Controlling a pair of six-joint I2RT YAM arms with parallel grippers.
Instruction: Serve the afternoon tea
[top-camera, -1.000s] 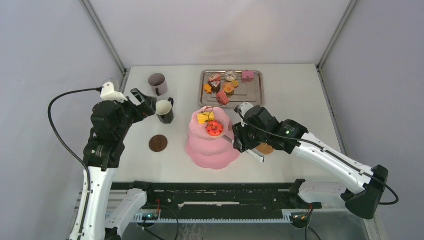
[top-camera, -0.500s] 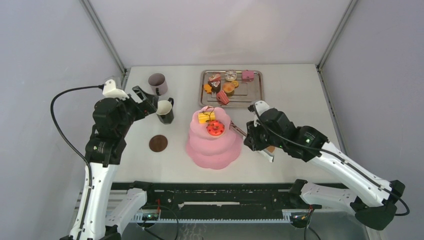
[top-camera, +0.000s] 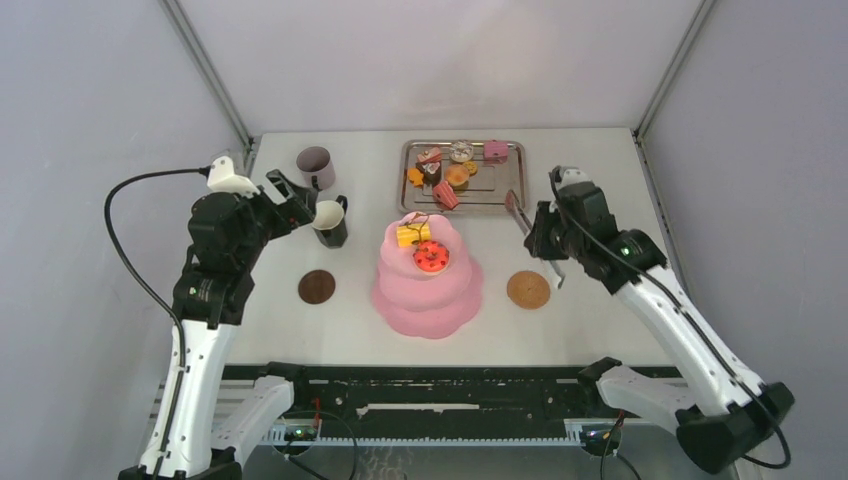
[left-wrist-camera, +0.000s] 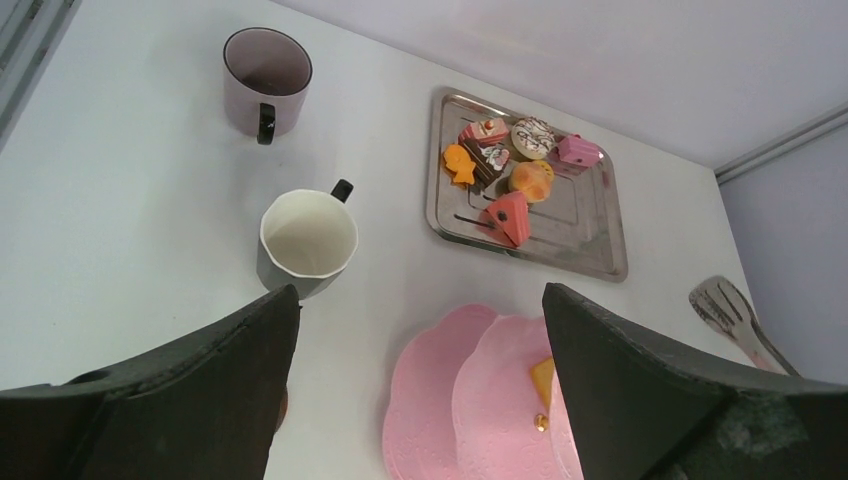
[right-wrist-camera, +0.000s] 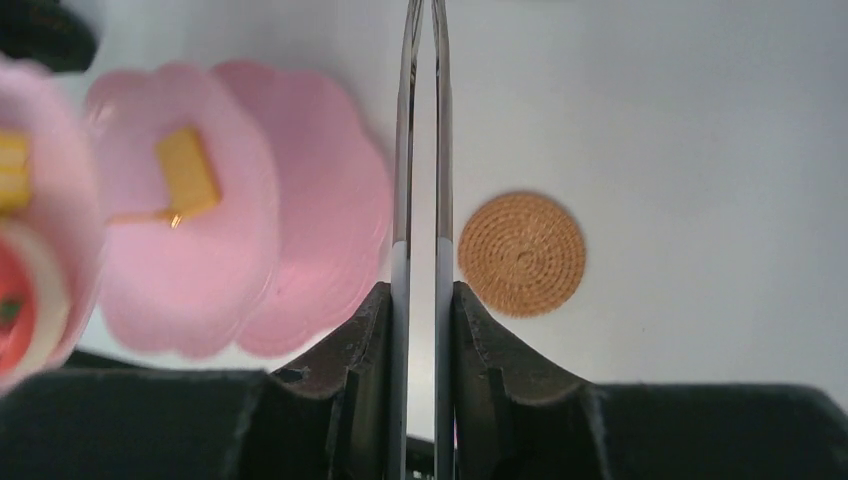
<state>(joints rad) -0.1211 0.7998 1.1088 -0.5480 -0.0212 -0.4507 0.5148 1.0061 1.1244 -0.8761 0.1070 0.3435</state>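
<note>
A rectangular steel tray lies at the far side of the white table. Nearer, a dark brown coaster lies on the left and a lighter woven coaster on the right, well apart. The metal tongs are near the tray's right corner, with their two arms close together.

The pink three-tier scalloped stand carries a yellow block cake and a red round pastry dotted with dark spots. Left of the stand are a black mug with a cream inside, a mauve mug and a dark brown round coaster; right of it is a tan round coaster woven in concentric rings. Behind the stand, the rectangular steel tray is silver under orange, pink, red and white toy cakes, and the metal tongs are silver too.
</note>
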